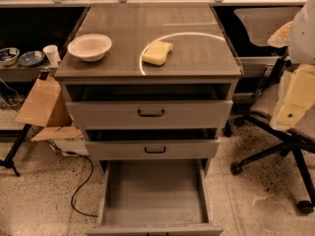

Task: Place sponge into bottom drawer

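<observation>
The pale yellow sponge (157, 52) lies flat on the grey cabinet top (197, 58), right of centre. The bottom drawer (155, 193) is pulled wide open below, and its flat grey inside is bare. My gripper (281, 34) seems to be the tan tip of the white arm at the right edge. It sits beyond the cabinet's right side well above the height of the top, well apart from the sponge, with nothing visibly in it.
A white bowl (89, 46) stands on the cabinet top, left of the sponge. The two upper drawers (150, 113) with black handles stick out slightly. An office chair (285, 136) stands at the right. Cardboard (43, 102) leans at the left, and a black cable (81, 191) lies on the floor.
</observation>
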`<state>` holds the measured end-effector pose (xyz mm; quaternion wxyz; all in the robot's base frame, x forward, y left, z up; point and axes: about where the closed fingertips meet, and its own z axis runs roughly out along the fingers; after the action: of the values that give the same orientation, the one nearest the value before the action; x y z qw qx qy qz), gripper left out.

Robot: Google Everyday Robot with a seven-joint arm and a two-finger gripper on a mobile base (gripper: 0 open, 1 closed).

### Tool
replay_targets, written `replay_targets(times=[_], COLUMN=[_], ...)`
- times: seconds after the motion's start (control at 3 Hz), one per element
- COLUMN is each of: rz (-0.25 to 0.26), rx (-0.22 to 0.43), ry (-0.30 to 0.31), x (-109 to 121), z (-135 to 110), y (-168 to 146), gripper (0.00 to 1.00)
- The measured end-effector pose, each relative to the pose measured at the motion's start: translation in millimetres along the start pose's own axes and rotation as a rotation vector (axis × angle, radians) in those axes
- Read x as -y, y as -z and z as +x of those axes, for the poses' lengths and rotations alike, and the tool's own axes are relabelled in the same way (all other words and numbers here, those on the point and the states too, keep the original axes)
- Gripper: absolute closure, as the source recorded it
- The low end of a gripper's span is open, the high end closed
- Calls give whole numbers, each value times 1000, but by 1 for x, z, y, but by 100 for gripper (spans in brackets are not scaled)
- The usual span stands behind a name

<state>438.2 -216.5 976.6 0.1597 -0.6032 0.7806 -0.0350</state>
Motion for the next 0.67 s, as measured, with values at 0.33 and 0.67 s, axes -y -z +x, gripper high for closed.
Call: replay_targets(times=[0.33, 0.67], rz=[0, 34], rx=[0, 31], ry=[0, -29], x=[0, 8], z=[0, -7], y=[0, 3], gripper=[0, 0])
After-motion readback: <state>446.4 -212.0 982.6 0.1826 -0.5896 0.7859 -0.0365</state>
